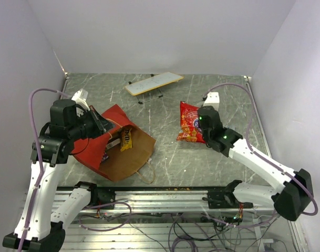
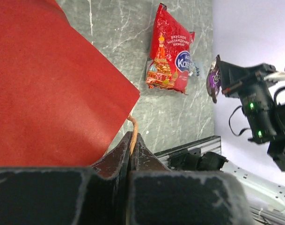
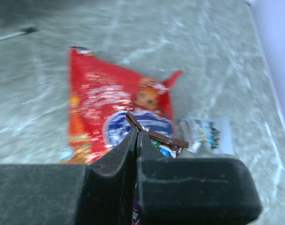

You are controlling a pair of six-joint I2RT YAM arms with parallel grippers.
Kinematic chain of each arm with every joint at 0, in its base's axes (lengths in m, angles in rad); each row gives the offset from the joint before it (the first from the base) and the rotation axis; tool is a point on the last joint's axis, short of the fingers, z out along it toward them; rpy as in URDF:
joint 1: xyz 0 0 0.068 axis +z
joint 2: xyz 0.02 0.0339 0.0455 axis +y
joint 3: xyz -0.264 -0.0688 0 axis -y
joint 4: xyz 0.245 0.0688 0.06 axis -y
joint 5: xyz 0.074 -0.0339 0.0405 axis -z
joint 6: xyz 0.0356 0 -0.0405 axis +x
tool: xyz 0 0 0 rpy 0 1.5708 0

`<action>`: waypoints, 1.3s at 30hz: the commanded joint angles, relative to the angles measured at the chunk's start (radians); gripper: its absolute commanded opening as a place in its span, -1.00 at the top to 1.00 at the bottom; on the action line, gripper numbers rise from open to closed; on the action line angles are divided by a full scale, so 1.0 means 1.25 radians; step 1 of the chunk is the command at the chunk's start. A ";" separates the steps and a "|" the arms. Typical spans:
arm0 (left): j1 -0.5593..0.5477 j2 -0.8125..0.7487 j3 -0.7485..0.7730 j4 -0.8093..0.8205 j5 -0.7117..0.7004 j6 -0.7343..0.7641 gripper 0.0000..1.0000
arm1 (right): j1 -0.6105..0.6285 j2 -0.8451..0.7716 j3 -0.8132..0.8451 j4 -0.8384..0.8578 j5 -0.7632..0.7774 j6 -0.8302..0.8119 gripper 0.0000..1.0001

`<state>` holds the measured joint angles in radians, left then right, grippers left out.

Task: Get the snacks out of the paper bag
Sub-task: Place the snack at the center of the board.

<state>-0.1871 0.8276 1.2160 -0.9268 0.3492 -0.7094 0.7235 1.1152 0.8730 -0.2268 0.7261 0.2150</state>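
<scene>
Red paper bag (image 1: pixel 123 157) lies open at the near-left of the worktop, left gripper (image 1: pixel 99 123) at its rim. Chip bag (image 1: pixel 190 122) lies right of centre, right gripper (image 1: pixel 200 128) just beside it.
Left wrist: jaws pressed together on string handle (image 2: pixel 133 127); chip bag reads "ВКУСНОЕ".
Right wrist: jaws pinch candy packet (image 3: pixel 154 137) above chip bag.

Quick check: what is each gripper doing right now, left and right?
Left gripper: closed on the string handle of the paper bag.
Right gripper: closed on a small candy packet.
</scene>
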 commanded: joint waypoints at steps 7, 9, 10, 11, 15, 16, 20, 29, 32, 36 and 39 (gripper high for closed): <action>-0.002 0.049 0.101 -0.074 0.029 0.170 0.86 | -0.381 0.081 -0.175 0.123 0.088 0.172 1.00; -0.003 0.059 0.122 -0.088 0.011 0.196 0.86 | -0.438 0.091 -0.195 0.140 0.079 0.183 1.00; -0.004 0.063 0.126 -0.089 0.006 0.202 0.86 | -0.459 0.097 -0.204 0.151 0.071 0.179 1.00; -0.005 0.067 0.127 -0.086 0.010 0.205 0.86 | -0.481 0.106 -0.213 0.160 0.059 0.177 1.00; -0.015 0.071 0.127 -0.074 0.004 0.213 0.86 | -0.541 0.147 -0.237 0.188 0.003 0.174 1.00; -0.019 0.072 0.125 -0.070 0.003 0.213 0.86 | -0.548 0.158 -0.242 0.193 -0.005 0.176 1.00; -0.028 0.077 0.117 -0.073 0.005 0.210 0.86 | -0.555 0.181 -0.244 0.216 -0.020 0.166 1.00; -0.029 0.080 0.136 -0.109 0.021 0.172 0.86 | -0.564 0.168 -0.236 0.180 -0.068 0.181 0.72; -0.029 0.070 0.122 -0.105 0.046 0.131 0.86 | -0.564 0.127 -0.233 0.169 -0.129 0.162 0.35; -0.029 0.037 0.099 -0.094 0.041 0.080 0.86 | -0.563 0.047 -0.232 0.123 -0.216 0.130 -0.01; -0.029 0.013 0.085 -0.091 0.025 0.056 0.86 | -0.562 0.006 -0.219 0.062 -0.306 0.133 -0.13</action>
<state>-0.2180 0.8875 1.3399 -1.0512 0.3752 -0.5755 0.0261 1.1824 0.5705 -0.0586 0.4927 0.3927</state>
